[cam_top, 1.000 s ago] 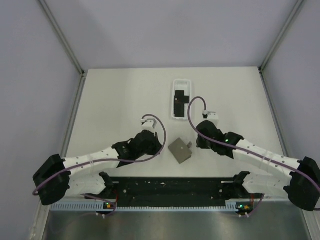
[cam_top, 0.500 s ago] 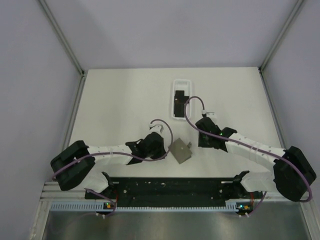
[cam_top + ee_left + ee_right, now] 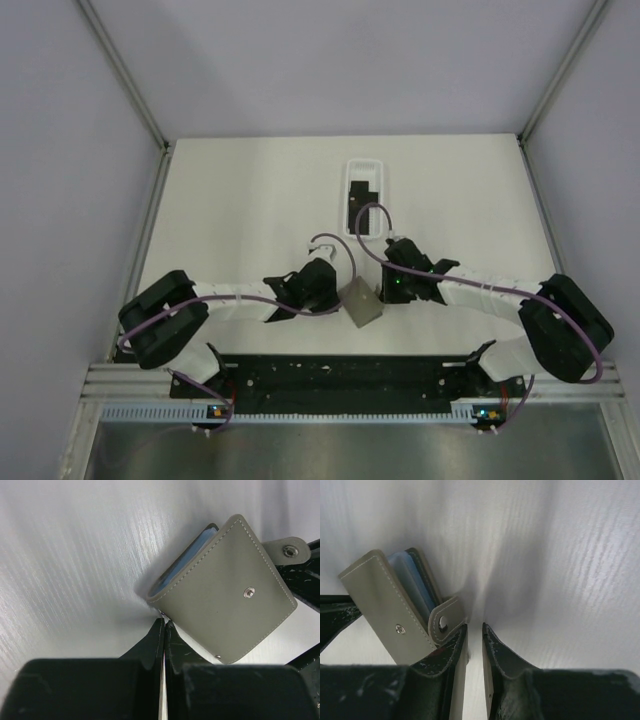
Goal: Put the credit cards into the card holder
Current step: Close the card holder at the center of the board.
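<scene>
Right gripper (image 3: pixel 474 627), jaws a slit apart and empty, sits just right of the folded card holder (image 3: pixel 225 595) with the loose snap tab (image 3: pixel 441 622) against its left fingertip (image 3: pixel 457 637), while the left gripper (image 3: pixel 164 622), pinched together, noses the opposite edge; credit cards (image 3: pixel 360 200) lie well beyond, in the white tray (image 3: pixel 346 190).

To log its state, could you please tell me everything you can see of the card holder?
The card holder is a small grey case, leather-like with pale stitching, pale blue inside. It lies on the table, folded but slightly ajar; its snap tab is unfastened. The shut left gripper sits at one corner; the tab rests against a finger of the right gripper, whose jaws stand a little apart.
</scene>
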`<action>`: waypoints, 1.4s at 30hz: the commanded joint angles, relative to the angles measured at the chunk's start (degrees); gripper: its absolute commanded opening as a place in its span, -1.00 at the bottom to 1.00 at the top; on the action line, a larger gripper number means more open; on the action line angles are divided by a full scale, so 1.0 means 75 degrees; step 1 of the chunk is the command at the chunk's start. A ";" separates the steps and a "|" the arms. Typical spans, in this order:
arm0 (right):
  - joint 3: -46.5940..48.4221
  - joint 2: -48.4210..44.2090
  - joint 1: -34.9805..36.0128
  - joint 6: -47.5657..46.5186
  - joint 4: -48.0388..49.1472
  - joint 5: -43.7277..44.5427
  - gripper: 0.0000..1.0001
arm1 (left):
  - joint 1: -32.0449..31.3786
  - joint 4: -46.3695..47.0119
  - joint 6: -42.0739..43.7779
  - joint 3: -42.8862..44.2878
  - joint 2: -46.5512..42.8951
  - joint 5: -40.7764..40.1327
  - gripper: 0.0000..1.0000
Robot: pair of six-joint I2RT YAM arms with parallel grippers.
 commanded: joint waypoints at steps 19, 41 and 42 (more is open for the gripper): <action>-0.0286 -0.1852 0.0558 0.0592 -0.1129 0.1004 -0.56 | -0.0017 -0.1200 0.0534 0.0691 -0.1272 -0.0981 -1.00; -0.0509 -0.2135 0.0405 0.0686 -0.1001 0.1016 -0.54 | -0.0216 0.1494 0.0699 -0.0022 -0.0054 0.1515 -1.00; -0.0509 -0.2100 0.0405 0.0698 -0.0989 0.1005 -0.54 | -0.0205 0.1541 0.0676 -0.0139 -0.0031 0.1504 -1.00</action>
